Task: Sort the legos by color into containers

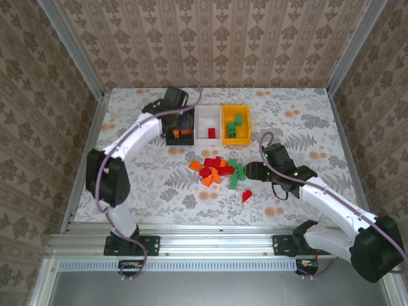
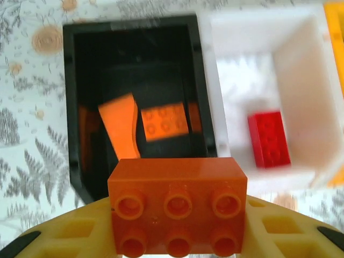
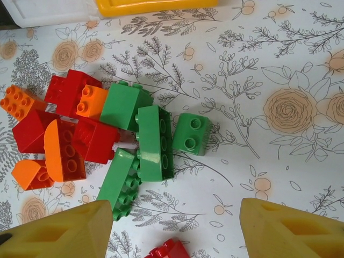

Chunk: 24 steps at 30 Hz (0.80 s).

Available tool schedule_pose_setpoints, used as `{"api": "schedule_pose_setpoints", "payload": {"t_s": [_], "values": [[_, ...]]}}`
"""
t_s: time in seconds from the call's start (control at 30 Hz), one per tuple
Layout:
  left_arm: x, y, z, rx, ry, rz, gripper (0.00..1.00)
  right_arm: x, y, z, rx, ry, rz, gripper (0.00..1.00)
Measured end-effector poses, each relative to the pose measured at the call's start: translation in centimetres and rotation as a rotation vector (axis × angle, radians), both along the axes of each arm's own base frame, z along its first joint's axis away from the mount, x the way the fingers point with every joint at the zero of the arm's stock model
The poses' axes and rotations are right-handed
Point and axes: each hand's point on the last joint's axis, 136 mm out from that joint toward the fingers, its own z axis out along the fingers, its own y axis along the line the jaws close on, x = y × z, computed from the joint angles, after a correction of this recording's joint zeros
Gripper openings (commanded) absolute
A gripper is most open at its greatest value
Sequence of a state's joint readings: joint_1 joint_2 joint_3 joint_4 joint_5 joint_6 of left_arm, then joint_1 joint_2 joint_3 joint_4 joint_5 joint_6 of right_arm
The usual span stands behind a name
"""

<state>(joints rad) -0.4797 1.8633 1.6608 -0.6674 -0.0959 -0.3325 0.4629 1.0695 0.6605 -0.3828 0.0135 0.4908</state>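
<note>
- The legos are small studded bricks in orange, red and green; most lie in 1 loose pile on the flowered table, near its middle.
- In the right wrist view, 4 green bricks lie at the right part of this pile, and red and orange ones at the left part.
- The right pincer is spread, with nothing between its yellow fingers; the pile lies just ahead of them, more toward the left finger.
- 1 red brick lies apart from the pile, on the table near the right pincer.
- The left pincer hangs over the black bin and pinches an orange brick with 6 studs.
- In the black bin lie 2 orange pieces, 1 sloped and 1 flat.
- The white bin, just beside it, holds 1 red brick.
- The yellow bin holds several green bricks.
</note>
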Motion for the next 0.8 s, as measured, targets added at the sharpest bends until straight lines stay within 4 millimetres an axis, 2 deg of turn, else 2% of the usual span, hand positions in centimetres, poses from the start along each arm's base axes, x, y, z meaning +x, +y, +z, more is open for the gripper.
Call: {"api": "schedule_pose_setpoints", "payload": {"t_s": [0.07, 0.17, 0.27, 0.33, 0.4, 0.57, 0.6, 0.8], "values": [[2.8, 0.0, -0.9, -0.010, 0.019, 0.019, 0.41, 0.1, 0.1, -0.1, 0.003, 0.002, -0.003, 0.65], [5.4, 0.4, -4.1, 0.010, 0.088, 0.044, 0.42, 0.2, 0.4, -0.3, 0.011, 0.008, 0.000, 0.65], [5.8, 0.7, -7.8, 0.028, 0.178, 0.053, 0.44, 0.1, 0.9, -0.8, 0.009, 0.026, 0.018, 0.65], [5.4, 0.8, -9.5, 0.036, 0.230, 0.055, 0.47, 0.0, 1.4, -1.3, 0.005, 0.044, 0.034, 0.65], [4.9, 0.9, -10.3, 0.037, 0.262, 0.057, 0.50, 0.0, 2.1, -1.8, -0.005, 0.062, 0.053, 0.65], [4.7, 0.6, -10.0, 0.016, 0.278, 0.054, 0.71, -0.2, 4.3, -2.1, -0.032, 0.078, 0.108, 0.66], [4.7, 0.0, -9.5, -0.018, 0.278, 0.041, 0.74, -0.4, 4.5, -2.2, -0.040, 0.079, 0.114, 0.67], [4.5, -0.1, -6.0, -0.045, 0.222, 0.038, 0.80, -2.3, 4.1, -2.9, -0.086, 0.118, 0.075, 0.69]]}}
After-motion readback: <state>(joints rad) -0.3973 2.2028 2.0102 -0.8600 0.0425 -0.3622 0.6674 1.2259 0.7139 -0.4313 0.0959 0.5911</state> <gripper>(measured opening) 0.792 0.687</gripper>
